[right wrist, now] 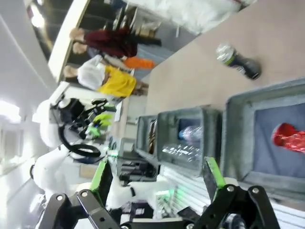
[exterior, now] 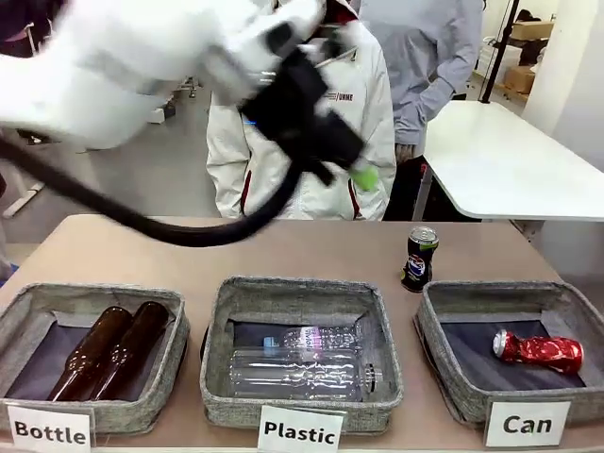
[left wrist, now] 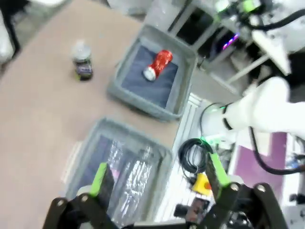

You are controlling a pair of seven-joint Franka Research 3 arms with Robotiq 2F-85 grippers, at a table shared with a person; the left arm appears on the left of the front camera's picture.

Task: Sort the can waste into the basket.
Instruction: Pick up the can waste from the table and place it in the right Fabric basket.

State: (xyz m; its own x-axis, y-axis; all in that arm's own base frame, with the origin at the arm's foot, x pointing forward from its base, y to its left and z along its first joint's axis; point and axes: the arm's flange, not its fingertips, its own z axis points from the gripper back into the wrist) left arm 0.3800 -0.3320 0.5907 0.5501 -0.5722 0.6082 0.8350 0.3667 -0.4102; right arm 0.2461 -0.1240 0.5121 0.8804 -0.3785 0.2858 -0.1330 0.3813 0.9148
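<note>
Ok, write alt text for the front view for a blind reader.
A crushed red can lies in the grey basket marked Can; a dark can stands on the table behind it. The left tool hovers above the middle basket.

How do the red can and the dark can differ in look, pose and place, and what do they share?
The red can is shiny and crushed; the dark can is blue-black, silver-topped and dented. The red can lies on its side; the dark can stands upright. The red can is in the Can basket; the dark can is on the table outside it. Both are small drink cans.
</note>
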